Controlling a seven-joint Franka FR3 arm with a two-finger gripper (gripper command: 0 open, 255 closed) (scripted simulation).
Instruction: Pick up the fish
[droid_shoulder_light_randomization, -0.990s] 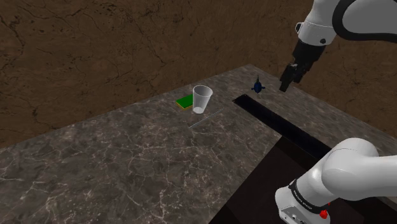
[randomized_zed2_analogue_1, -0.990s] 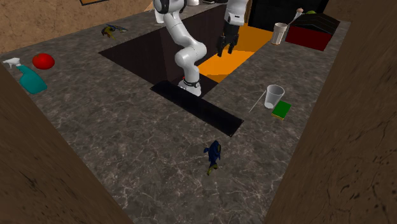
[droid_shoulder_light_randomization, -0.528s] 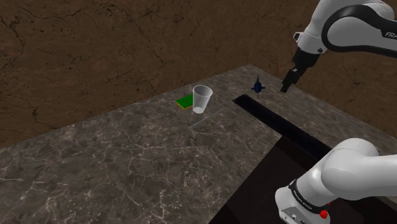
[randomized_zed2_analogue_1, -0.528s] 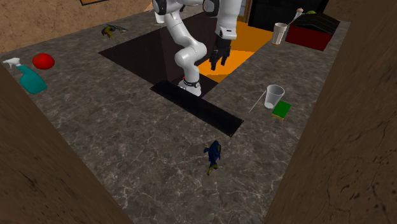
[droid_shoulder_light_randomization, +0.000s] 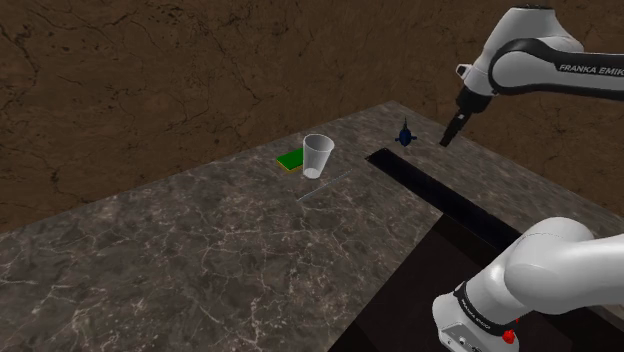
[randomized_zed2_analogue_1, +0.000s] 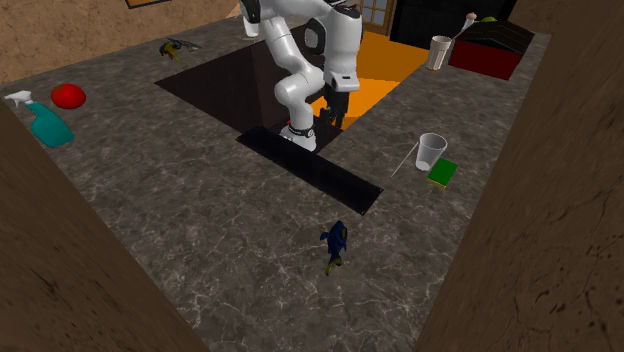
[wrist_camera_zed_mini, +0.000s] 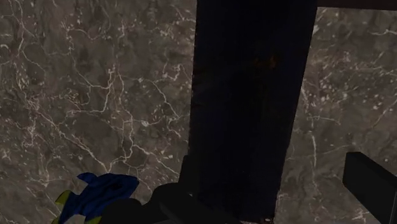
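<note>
The fish (droid_shoulder_light_randomization: 404, 133) is small and blue with a yellow-white patch, and it lies on the dark marble counter (droid_shoulder_light_randomization: 200, 250) near the far corner. In the second exterior view the fish (randomized_zed2_analogue_1: 335, 243) lies past the long dark slot, away from the arm's base. My gripper (droid_shoulder_light_randomization: 447, 136) hangs in the air to the shoulder view's right of the fish, open and holding nothing. The second exterior view puts the gripper (randomized_zed2_analogue_1: 332, 116) above the slot's far side, well short of the fish. In the wrist view the fish (wrist_camera_zed_mini: 102, 194) shows just outside one finger, and the gripper (wrist_camera_zed_mini: 248, 194) is over the slot.
A long dark slot (droid_shoulder_light_randomization: 430, 190) cuts the counter between stand and fish. A clear cup (droid_shoulder_light_randomization: 318, 155), a green sponge (droid_shoulder_light_randomization: 291, 160) and a thin rod (droid_shoulder_light_randomization: 325, 187) sit to the shoulder view's left. A spray bottle (randomized_zed2_analogue_1: 45, 122) and a red ball (randomized_zed2_analogue_1: 68, 96) lie far off. Brown walls border the counter.
The arm has folded forward and the gripper has come down and toward the fish. The fingers stay apart. The fish has not moved.
</note>
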